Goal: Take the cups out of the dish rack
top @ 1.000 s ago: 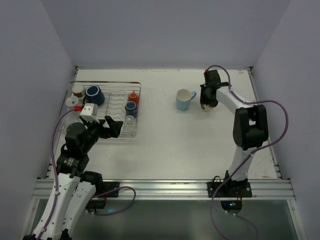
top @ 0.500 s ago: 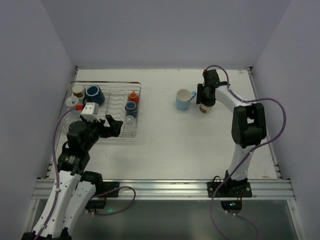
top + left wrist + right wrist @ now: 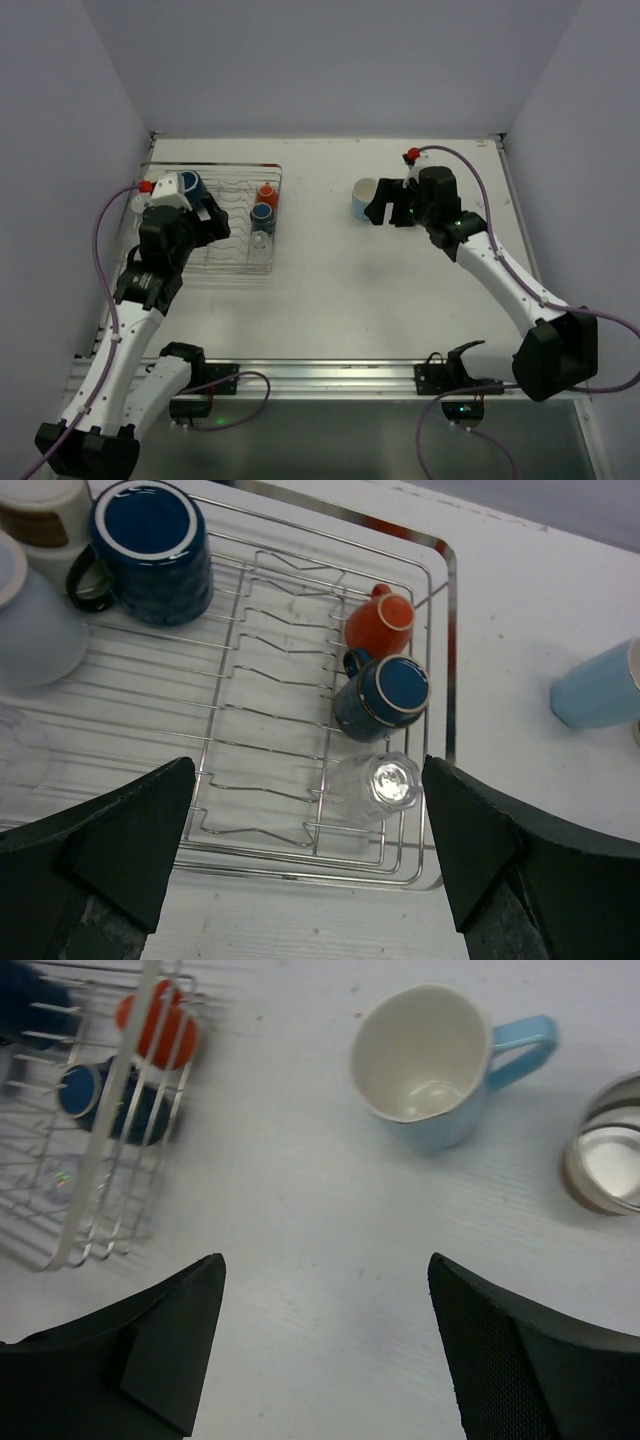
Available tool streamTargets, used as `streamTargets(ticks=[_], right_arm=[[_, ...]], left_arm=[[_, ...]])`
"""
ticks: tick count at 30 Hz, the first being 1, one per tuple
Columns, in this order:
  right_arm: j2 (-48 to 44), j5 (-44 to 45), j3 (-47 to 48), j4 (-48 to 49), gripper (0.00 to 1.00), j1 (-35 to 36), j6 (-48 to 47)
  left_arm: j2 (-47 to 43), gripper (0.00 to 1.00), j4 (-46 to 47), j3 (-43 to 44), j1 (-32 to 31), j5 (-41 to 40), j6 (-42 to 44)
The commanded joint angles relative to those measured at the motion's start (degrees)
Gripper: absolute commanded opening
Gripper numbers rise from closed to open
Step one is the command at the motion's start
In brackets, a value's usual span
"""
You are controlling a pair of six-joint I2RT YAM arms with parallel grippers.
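Beyond my spread right fingers (image 3: 150,1350) stands a blue mug (image 3: 440,1070); my left fingers (image 3: 120,840), also spread, hover over the rack (image 3: 452,680).

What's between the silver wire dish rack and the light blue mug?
Nothing: bare white table between the silver wire dish rack and the light blue mug, shown in right wrist view.
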Motion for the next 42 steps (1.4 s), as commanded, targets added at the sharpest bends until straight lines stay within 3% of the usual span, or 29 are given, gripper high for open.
streamTargets(ticks=[1,11,20,31,42], right_arm=[[-5.5,-4.9,-6.6,10.0,0.85,3.0,4.0],[-14.8,-14.6,-15.7,13.8,0.90,5.4,5.5],[-16.6,-20.2,-15.6,14.5,0.95,7.5,5.3],[-16.3,-23.8,-15.1,15.1,0.96,9.2,4.4],[-13.7,-24.1,-13.9,14.2,0.96,12.2,2.5]], left_arm=[[5.2,1.00,1.5,5.0,0.2,-11.1,-1.2],[30.4,1.00,8.1,16.0,7.8,-14.2,-10.8],[39.1,1.00,15.5,15.6,8.8,-23.3,-28.2],[52.3,1.00,13.7,24.0,10.0,-27.5,-30.1],[56.6,1.00,19.8,24.2,10.9,-27.7,-25.3]])
